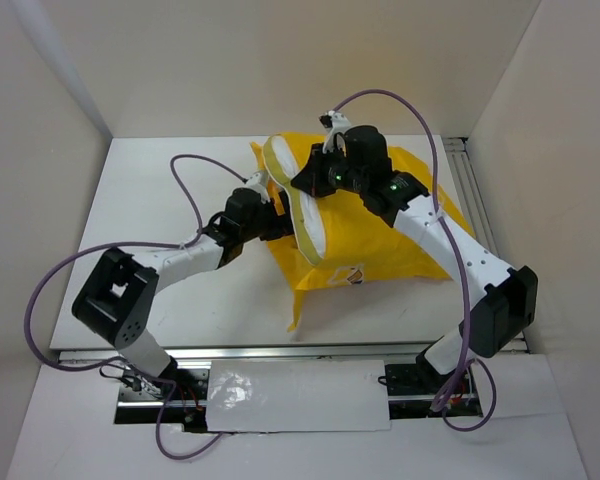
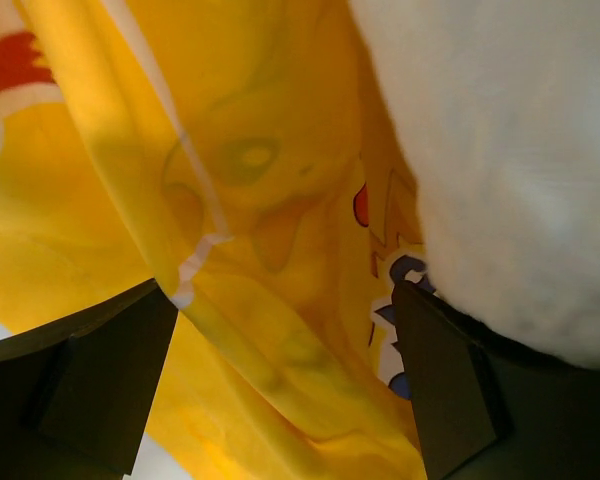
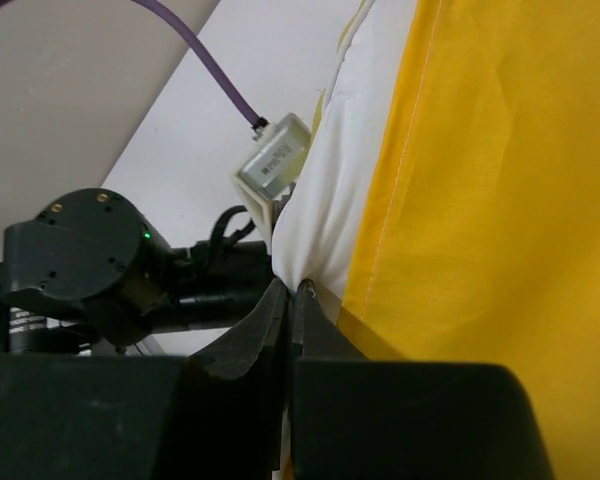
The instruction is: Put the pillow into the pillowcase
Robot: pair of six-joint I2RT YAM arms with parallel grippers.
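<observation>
The pillowcase [image 1: 380,240] lies crumpled on the white table [image 1: 160,180], toward its far right part. The pillow [image 1: 298,215] stands on its edge at the case's left opening, partly inside. The left gripper [image 2: 280,385] is spread wide, with yellow case fabric hanging between its fingers [image 2: 110,385] and the pillow just beside the right one. The right gripper [image 3: 295,300] is pressed together, pinching the pillow's white edge beside the yellow cloth

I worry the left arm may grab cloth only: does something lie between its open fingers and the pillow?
Yes. Folds of the pillowcase fill the gap between the left fingers; the pillow shows only at that wrist view's upper right.
</observation>
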